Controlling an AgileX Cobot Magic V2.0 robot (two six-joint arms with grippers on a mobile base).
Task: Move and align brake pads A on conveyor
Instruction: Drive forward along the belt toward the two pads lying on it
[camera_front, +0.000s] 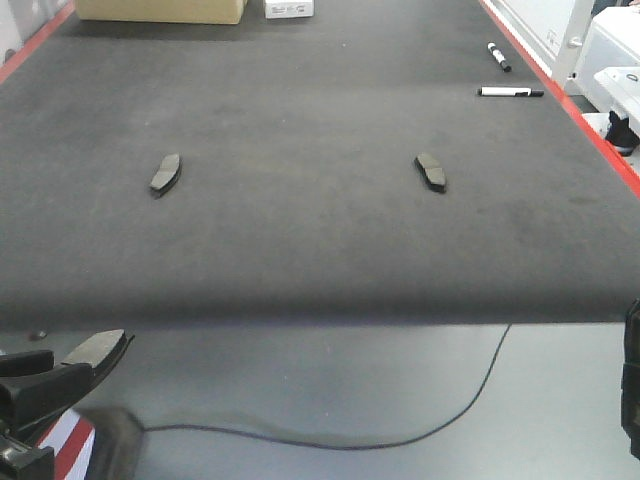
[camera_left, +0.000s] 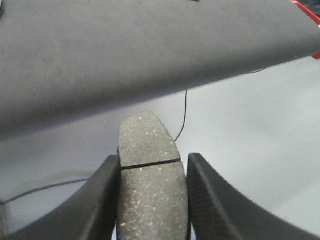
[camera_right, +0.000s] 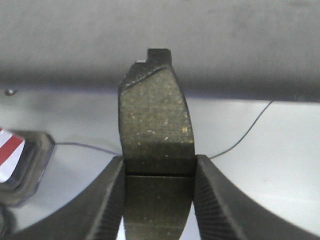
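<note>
Pads are in both of your end effectors, so you are in the carry step, with placing and aligning on the conveyor (camera_front: 300, 220) ahead. Your left end effector (camera_left: 150, 200) is clamped on a brake pad (camera_left: 149, 165), fingers (camera_left: 100, 200) pressing its two long edges at the centre groove, friction face toward the camera. Your right end effector (camera_right: 159, 200) grips a second pad (camera_right: 157, 135) the same way, its backing-plate tab pointing at the belt. Both hang over the smooth grey floor, just short of the conveyor's near edge. Two more pads already lie on the belt, one left (camera_front: 166, 173) and one right (camera_front: 431, 171), well apart and angled differently. Next, you likely need to reach forward past the near edge and lower each pad flat, in line with those two.
</note>
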